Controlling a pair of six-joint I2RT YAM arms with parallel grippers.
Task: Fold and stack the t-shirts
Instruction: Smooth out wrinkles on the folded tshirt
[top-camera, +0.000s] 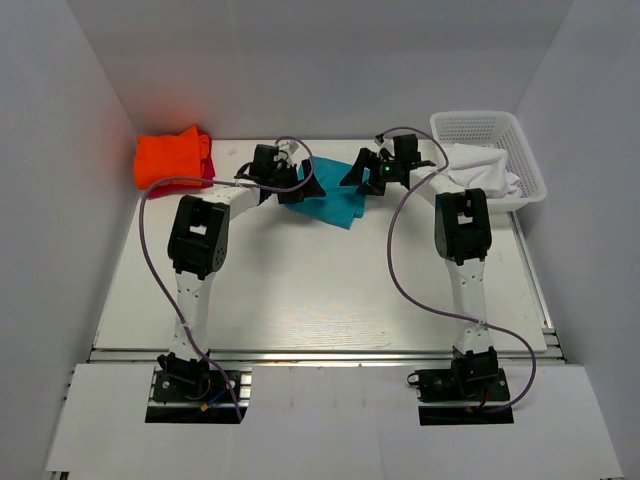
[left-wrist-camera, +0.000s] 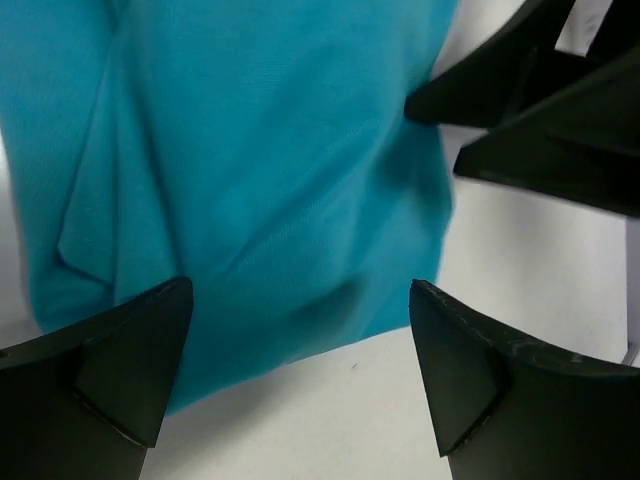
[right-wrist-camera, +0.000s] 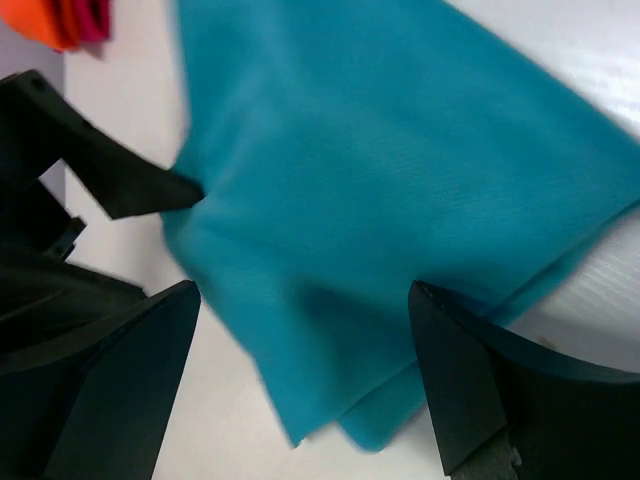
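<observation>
Left hand (left-wrist-camera: 300, 290) and right hand (right-wrist-camera: 305, 290) held wide open over the teal-blue t-shirt (top-camera: 330, 203), nothing gripped.
Orange t-shirt (top-camera: 170, 158) is laid well apart from it on the counter (top-camera: 300, 290).

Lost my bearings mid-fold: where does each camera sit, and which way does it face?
Top external: above and behind the bases, looking down at the table; both arms, left gripper, right gripper, teal t-shirt, orange t-shirt, basket.
Left wrist: on the left arm, facing down at teal cloth between its open fingers; right gripper top right.
Right wrist: likewise on the right arm, open fingers; left gripper at left.
Shared: both wrist views show the teal t-shirt and the opposite gripper.
</observation>
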